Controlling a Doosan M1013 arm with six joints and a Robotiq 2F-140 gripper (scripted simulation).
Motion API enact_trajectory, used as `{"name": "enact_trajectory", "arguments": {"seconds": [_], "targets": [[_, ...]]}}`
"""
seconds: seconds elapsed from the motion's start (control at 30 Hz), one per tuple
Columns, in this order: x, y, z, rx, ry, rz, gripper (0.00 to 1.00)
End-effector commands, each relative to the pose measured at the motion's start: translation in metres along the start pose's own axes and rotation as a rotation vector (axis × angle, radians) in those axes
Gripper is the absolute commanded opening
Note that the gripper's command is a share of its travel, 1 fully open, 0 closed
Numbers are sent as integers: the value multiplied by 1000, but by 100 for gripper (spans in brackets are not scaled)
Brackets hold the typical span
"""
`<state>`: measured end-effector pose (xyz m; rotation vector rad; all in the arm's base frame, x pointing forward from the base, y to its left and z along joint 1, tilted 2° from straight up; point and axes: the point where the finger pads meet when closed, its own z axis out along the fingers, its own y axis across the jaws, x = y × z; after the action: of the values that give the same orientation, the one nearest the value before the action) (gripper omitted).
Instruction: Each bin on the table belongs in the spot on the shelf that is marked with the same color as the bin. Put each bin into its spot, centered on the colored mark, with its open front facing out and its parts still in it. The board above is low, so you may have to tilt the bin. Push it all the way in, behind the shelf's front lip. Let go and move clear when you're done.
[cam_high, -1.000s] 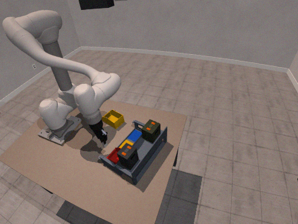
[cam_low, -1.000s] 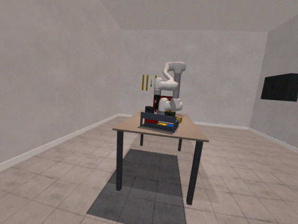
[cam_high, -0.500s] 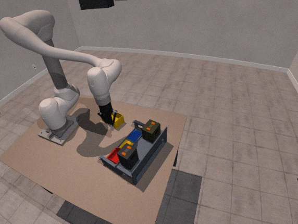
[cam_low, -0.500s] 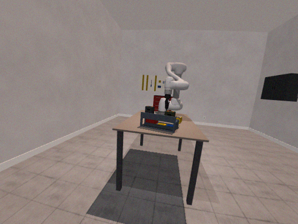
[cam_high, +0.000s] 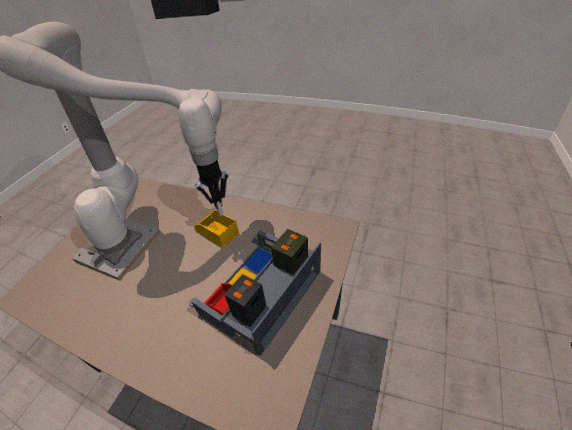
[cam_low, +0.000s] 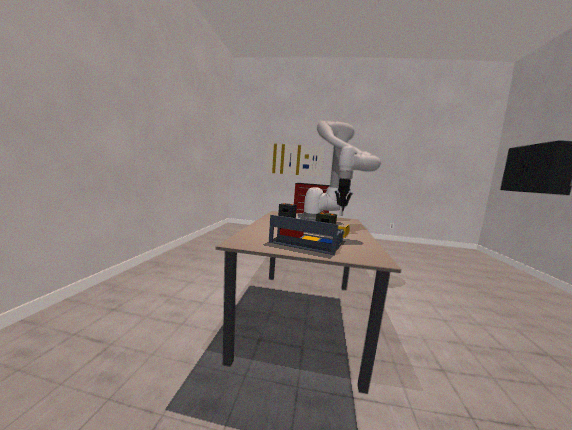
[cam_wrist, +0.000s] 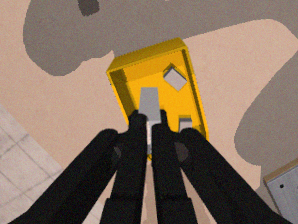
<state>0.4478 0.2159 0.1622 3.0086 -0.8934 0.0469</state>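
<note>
Red bin (cam_high: 216, 302) (cam_low: 290, 233) apparently in its shelf (cam_high: 284, 286) (cam_low: 305, 223) spot, though hard to judge for centering or depth. Left to place: yellow bin (cam_high: 231, 237) (cam_low: 345, 231) (cam_wrist: 150, 54), parts inside, on the table (cam_high: 150, 340) (cam_low: 242, 241) (cam_wrist: 220, 60) below an empty claw (cam_high: 220, 207) (cam_low: 342, 210) (cam_wrist: 149, 100), fingers together.

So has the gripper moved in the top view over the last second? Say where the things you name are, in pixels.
Yes: the gripper (cam_high: 220, 206) (cam_low: 342, 209) (cam_wrist: 149, 100) went from beside the shelf's red bin (cam_high: 218, 299) (cam_low: 290, 233) to above the yellow bin (cam_high: 228, 235) (cam_low: 344, 230) (cam_wrist: 172, 97).
</note>
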Motion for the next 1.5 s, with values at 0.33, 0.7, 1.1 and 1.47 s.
{"name": "enact_trajectory", "arguments": {"seconds": [0.33,0.7,1.1,1.47], "targets": [[-67,-26,-11,1,-1,-306,24],[-67,-26,-11,1,-1,-306,24],[-67,-26,-11,1,-1,-306,24],[-67,-26,-11,1,-1,-306,24]]}}
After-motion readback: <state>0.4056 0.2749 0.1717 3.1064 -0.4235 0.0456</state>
